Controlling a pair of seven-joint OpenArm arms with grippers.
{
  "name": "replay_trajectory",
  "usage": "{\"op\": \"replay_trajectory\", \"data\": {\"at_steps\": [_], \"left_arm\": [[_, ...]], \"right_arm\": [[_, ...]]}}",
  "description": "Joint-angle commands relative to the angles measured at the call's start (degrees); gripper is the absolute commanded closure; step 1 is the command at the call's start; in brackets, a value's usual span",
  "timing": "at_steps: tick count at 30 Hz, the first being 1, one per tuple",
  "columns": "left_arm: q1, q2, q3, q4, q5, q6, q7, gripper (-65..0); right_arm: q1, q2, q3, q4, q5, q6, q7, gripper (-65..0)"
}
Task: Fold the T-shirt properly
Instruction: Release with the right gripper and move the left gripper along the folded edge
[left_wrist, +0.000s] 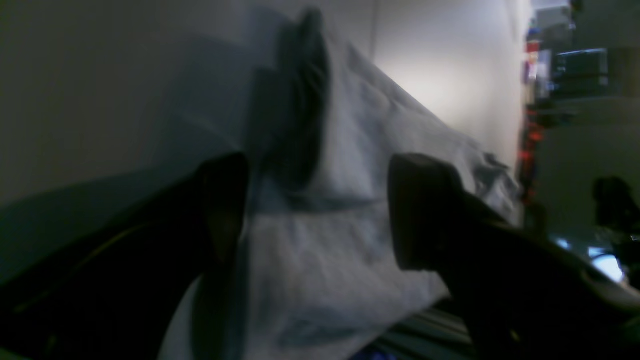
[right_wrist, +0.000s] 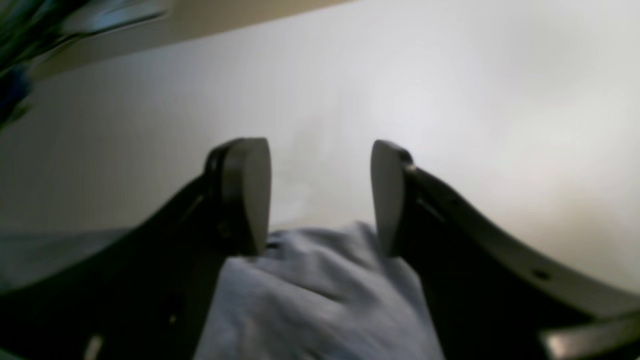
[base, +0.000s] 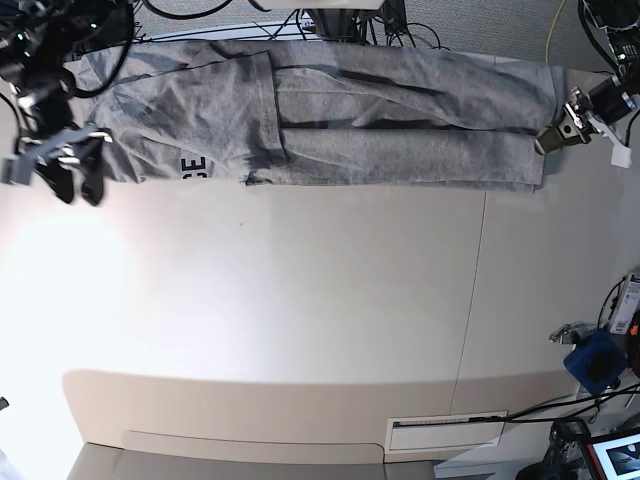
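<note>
Base view: T-shirt (base: 330, 125) long axis runs between both arms; left gripper (base: 562, 125) and right gripper (base: 72, 170) open at opposite ends, holding nothing.

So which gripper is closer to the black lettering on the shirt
Right. The right gripper hangs open by the shirt end bearing the lettering; the left gripper is open at the opposite end.

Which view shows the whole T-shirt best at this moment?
The base view: the T-shirt shows end to end, folded into a long band along the table's far edge, with some black lettering visible. The left wrist view gives only a blurred grey stretch; the right wrist view shows only a small bunch of cloth.
</note>
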Motion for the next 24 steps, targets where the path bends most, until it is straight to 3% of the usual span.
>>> {"op": "replay_trajectory", "data": {"at_steps": [1,7,24], "left_arm": [[0.20,-0.94,0.17,0.24,0.11,0.47,3.19,-44.2],[0.20,-0.94,0.28,0.24,-1.80,0.47,7.60,-44.2],[-3.21,-0.94,0.31,0.24,0.48,0.47,6.05,-44.2]], "right_arm": [[0.15,0.85,1.49,1.05,1.60,0.08,1.79,-31.7],[0.17,0.94,4.15,1.05,2.01,0.08,1.79,-31.7],[0.17,0.94,-1.73,1.05,1.95,0.08,1.79,-31.7]]}}
